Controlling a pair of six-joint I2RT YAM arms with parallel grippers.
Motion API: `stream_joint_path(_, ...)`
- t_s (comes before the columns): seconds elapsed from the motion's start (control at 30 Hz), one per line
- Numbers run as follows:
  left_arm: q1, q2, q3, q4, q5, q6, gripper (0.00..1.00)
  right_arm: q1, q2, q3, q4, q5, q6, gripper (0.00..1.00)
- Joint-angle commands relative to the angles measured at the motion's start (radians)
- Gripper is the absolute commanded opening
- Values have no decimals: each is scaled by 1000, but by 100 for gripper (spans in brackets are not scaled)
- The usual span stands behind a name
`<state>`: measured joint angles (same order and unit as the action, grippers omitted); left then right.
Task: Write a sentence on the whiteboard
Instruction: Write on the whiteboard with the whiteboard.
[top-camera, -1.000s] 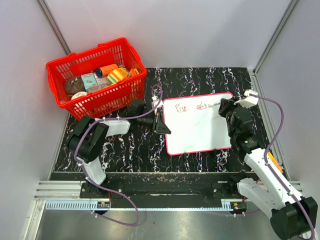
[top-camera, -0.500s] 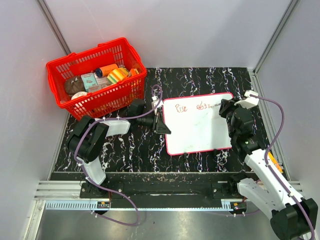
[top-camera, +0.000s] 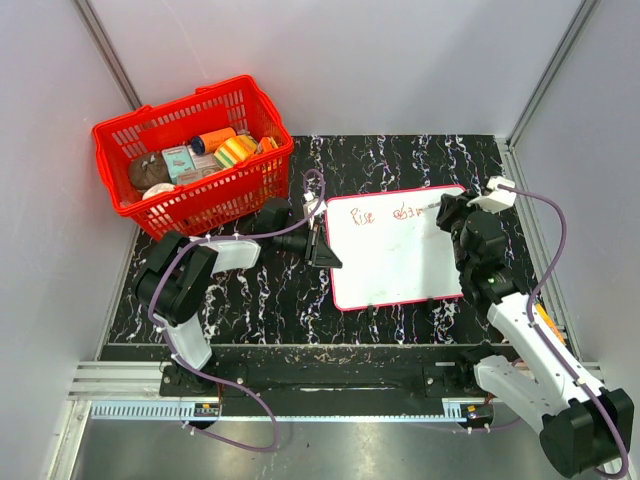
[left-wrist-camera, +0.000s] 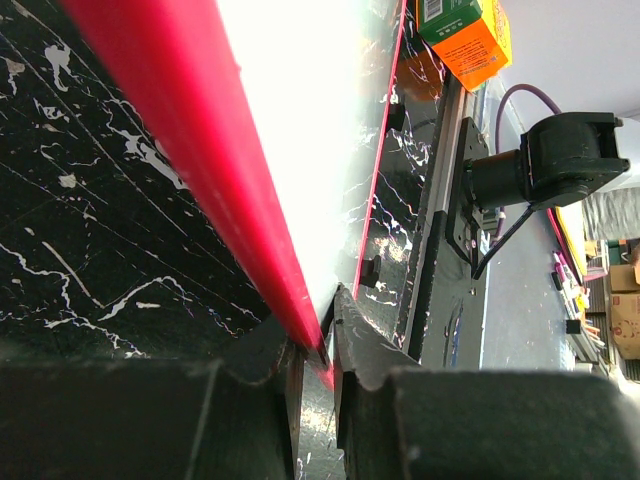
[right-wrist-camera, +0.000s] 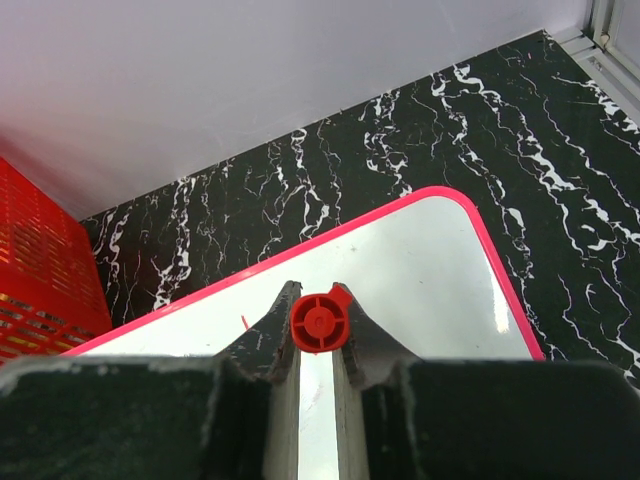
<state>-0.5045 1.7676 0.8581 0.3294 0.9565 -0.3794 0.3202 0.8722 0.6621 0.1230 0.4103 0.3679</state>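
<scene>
Top view: the left claw (top-camera: 322, 246) clamps the left edge of the whiteboard (top-camera: 395, 262), which spreads away to its right. The right claw (top-camera: 447, 212) sits at the far end of the sentence (top-camera: 385, 213).

Left wrist view: the jaws pinch the board's red rim. That clamp should hold firm so the board cannot slide.

Right wrist view: the jaws are closed on a red marker (right-wrist-camera: 318, 322), with the board just beyond them. Light, even pressure seems best. Little room is left on this line, so I judge a fresh line below wiser.
</scene>
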Motion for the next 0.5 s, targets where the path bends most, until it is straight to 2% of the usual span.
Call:
stream_joint_path(0.0, -35, -3, 1, -58, -78, 108, 0, -7, 2, 50, 72, 27, -7, 0)
stream_joint_path(0.47, -35, -2, 2, -53, -75, 105, 0, -13, 34, 34, 66, 65, -15, 0)
